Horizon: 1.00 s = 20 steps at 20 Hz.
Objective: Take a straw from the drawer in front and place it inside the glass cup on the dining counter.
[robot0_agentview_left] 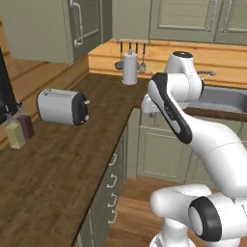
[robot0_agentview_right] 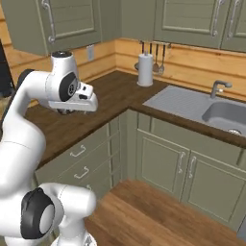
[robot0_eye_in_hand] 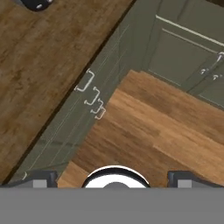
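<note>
A white robot arm is holding its pincer (robot0_eye_in_hand: 113, 178) released, jaws standing wide apart and grasping nothing, and pointing down over the edge of a dark wood countertop (robot0_eye_in_hand: 39, 74).

Directly below and ahead of the pincer, a stack of four closed drawer fronts (robot0_eye_in_hand: 92, 94) with pale handles is showing. None is pulled out, so the straw is presumably lying hidden inside one of them; I cannot tell which.

Judged risks: the pincer could be reaching for the wrong handle, or slipping off a thin one.

Counted on the countertop, well away from the pincer: one toaster (robot0_agentview_left: 62, 106), two bottles (robot0_agentview_left: 19, 129), one paper-towel roll (robot0_agentview_right: 145, 69) (upright, by the wall), one sink (robot0_agentview_right: 226, 115).
</note>
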{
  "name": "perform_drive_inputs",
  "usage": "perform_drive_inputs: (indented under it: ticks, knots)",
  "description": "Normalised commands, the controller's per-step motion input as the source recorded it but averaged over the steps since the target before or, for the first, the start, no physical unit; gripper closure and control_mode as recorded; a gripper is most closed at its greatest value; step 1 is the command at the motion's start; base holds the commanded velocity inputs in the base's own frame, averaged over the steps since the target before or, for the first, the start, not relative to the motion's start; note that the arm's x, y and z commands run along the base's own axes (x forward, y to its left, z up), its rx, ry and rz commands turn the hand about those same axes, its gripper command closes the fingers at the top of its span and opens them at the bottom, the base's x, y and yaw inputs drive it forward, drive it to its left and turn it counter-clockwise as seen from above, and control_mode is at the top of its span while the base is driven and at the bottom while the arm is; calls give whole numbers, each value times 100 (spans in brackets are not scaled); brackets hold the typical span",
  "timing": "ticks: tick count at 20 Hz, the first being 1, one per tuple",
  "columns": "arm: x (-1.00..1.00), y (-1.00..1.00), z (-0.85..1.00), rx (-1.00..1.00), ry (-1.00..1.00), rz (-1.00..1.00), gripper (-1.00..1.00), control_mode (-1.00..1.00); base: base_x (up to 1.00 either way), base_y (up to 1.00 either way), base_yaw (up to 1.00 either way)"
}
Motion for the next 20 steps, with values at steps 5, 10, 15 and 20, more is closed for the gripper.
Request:
perform_drive_inputs:
  ticks: [5, 10, 15, 20]
  knots:
    - [0, 0, 0, 0, 0, 0, -100, 100, -57, 27, -39]
    - [0, 0, 0, 0, 0, 0, -100, 100, -45, 19, -30]
    - [-5, -16, 0, 48, 1, -14, -100, -100, 0, 0, 0]
    - [12, -80, -39, 67, 3, 0, -100, -100, 0, 0, 0]
